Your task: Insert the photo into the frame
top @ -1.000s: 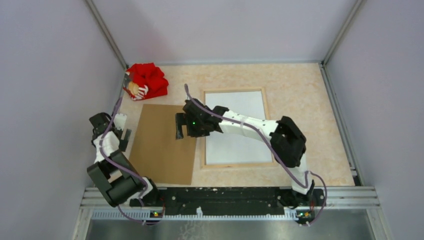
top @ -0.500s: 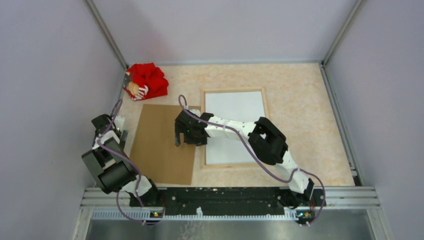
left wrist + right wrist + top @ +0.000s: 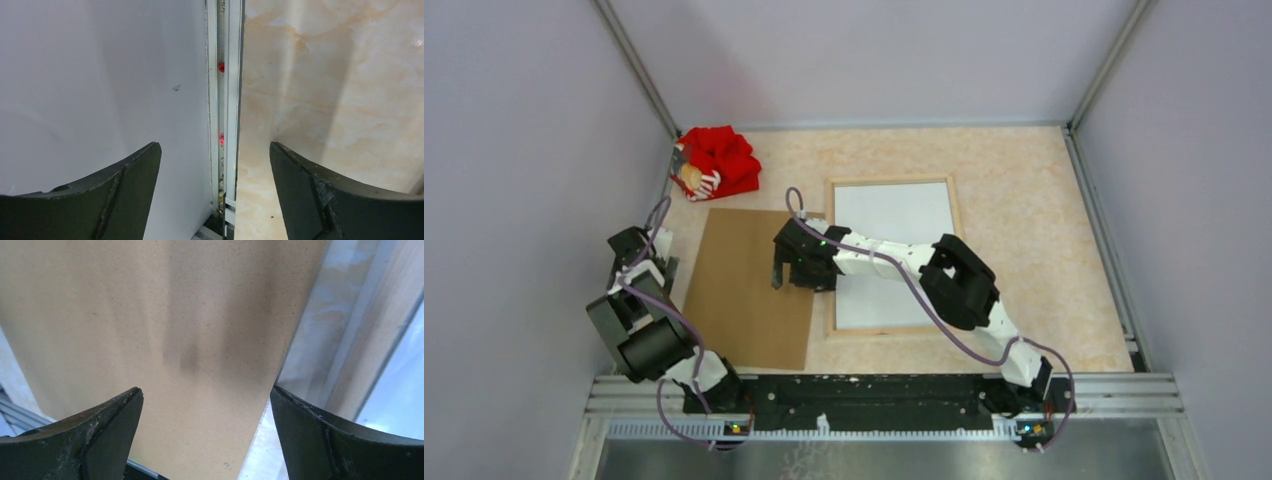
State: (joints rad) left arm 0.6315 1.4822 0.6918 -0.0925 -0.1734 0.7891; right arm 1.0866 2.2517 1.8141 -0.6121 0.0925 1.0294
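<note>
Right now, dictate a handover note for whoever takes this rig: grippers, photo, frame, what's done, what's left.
The left gripper is open and empty, at the left edge of the table by the wall.
The right gripper is open and empty, over the right edge of the brown board, apparently the photo.
The frame lies wood side up; only its white inside shows, without the photo.
Done: nothing placed yet.
Left: grasp the photo and lay it into the frame; the board lies loose beside the frame.

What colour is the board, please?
The board is plain brown; right wrist view shows it best.
</note>
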